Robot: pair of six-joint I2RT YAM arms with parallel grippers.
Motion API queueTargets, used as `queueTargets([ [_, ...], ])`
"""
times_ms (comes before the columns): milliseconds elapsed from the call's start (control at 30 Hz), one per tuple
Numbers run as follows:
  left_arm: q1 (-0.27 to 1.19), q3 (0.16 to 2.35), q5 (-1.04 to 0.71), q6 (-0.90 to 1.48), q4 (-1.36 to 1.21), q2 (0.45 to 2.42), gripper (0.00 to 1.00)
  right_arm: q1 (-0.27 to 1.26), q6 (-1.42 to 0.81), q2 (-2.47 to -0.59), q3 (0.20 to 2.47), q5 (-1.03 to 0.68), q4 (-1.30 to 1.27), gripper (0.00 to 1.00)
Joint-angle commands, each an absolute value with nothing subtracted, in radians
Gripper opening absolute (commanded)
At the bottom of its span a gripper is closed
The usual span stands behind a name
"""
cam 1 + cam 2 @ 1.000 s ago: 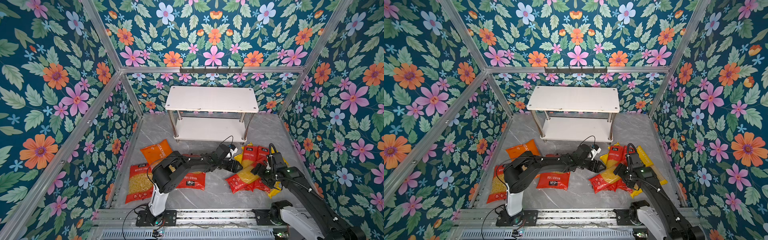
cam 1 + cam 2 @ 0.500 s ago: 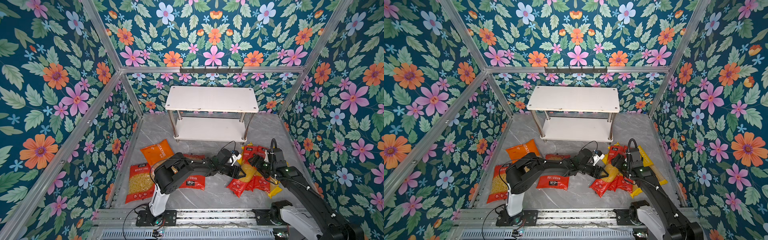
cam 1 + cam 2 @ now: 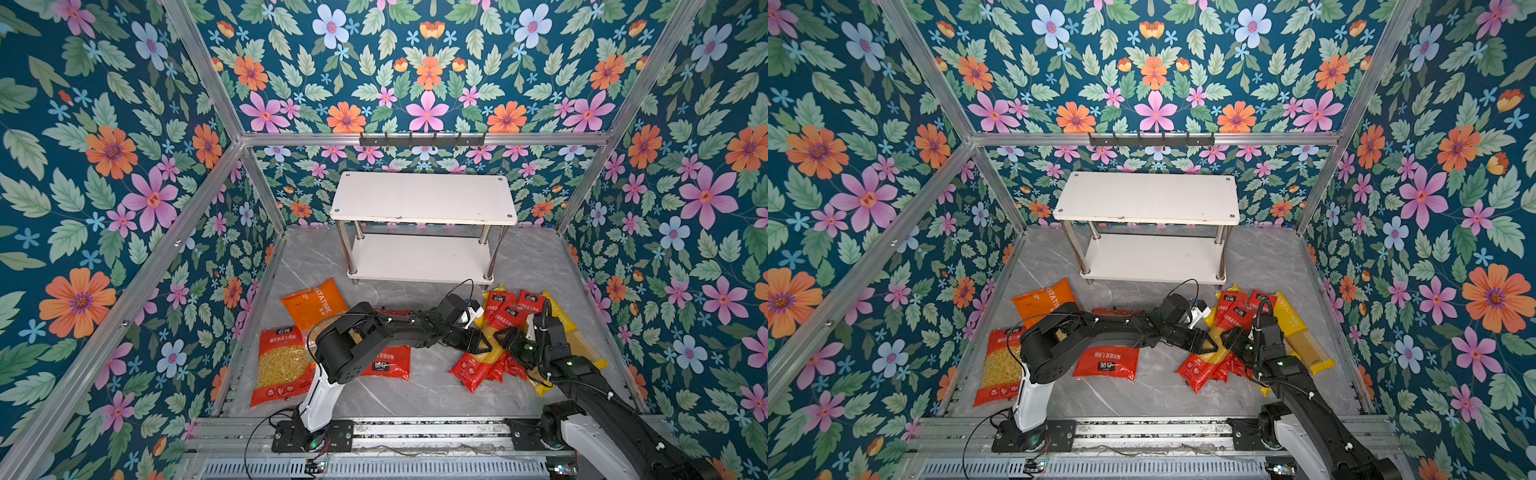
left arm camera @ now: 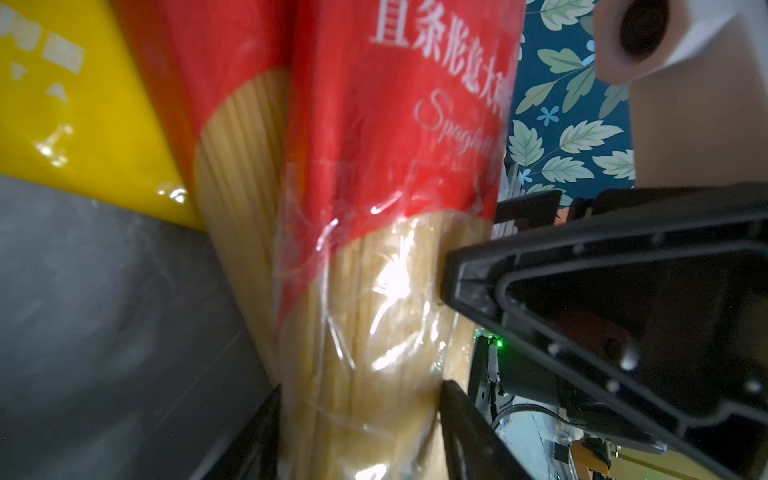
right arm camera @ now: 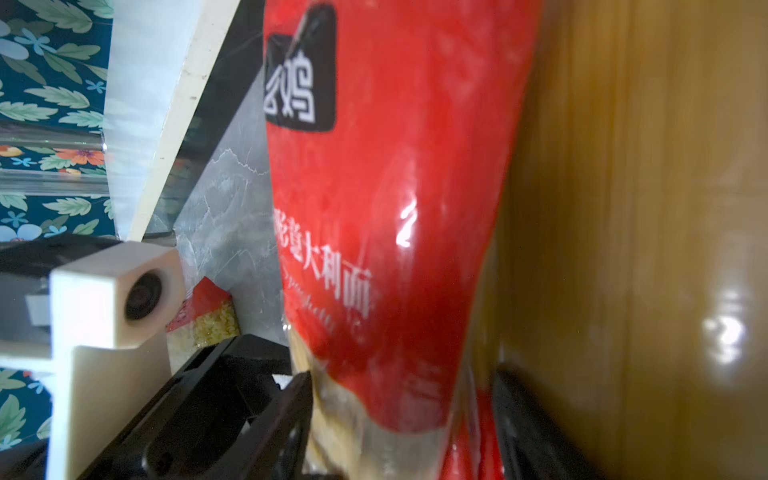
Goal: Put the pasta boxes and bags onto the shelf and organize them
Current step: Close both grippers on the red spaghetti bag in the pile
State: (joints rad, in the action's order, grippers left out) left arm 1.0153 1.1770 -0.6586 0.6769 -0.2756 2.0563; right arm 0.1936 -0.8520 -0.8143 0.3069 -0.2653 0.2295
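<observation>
Far left on the grey marbled floor [image 3: 415, 395] a red short-pasta bag [image 3: 282, 365] lies flat. The orange bag [image 3: 313, 303] is just behind it, and a second red bag [image 3: 388, 361] lies partly under the left arm. At the rear middle stands the shelf [image 3: 424, 195], both white boards bare, so nothing is placed yet.

Right of centre the left gripper [image 3: 485, 344] reaches across to the fanned heap of red spaghetti packs [image 3: 473, 368]. Its wrist view shows the jaws standing either side of one pack at the clear window, right against the film. Whether they pinch it firmly I cannot tell. Facing it from the other side, the right gripper [image 3: 506, 338] has its jaws either side of a red pack too, and again the bite cannot be judged. Whether both are on the same pack is unclear. Furthest right lie the yellow spaghetti packs [image 3: 582, 353], touching the red ones and partly hidden by the right arm.

The step in hand looks like the first pick, a long red pack out of the heap. The next move calls for a sure squeeze and a level lift, so the thin pack neither sags nor drags its neighbours, then a carry back to a shelf board, where it is laid lengthwise
</observation>
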Motion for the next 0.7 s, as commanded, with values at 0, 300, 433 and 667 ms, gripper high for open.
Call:
queueTargets([
  [0, 1.019, 1.175, -0.647, 0.686, -0.295, 2.054, 0.55, 0.196, -0.821, -0.814, 0.319, -0.326, 0.250, 0.60],
  [300, 1.017, 1.148, -0.632, 0.709, -0.351, 2.045, 0.45, 0.196, -0.780, -0.876, 0.350, -0.290, 0.270, 0.57],
  [433, 1.017, 1.140, -0.645, 0.707, -0.359, 2.045, 0.40, 0.193, -0.782, -0.895, 0.360, -0.248, 0.283, 0.64],
  [667, 1.016, 1.133, -0.684, 0.703, -0.386, 2.046, 0.33, 0.184, -0.811, -0.940, 0.344, -0.292, 0.160, 0.68],
])
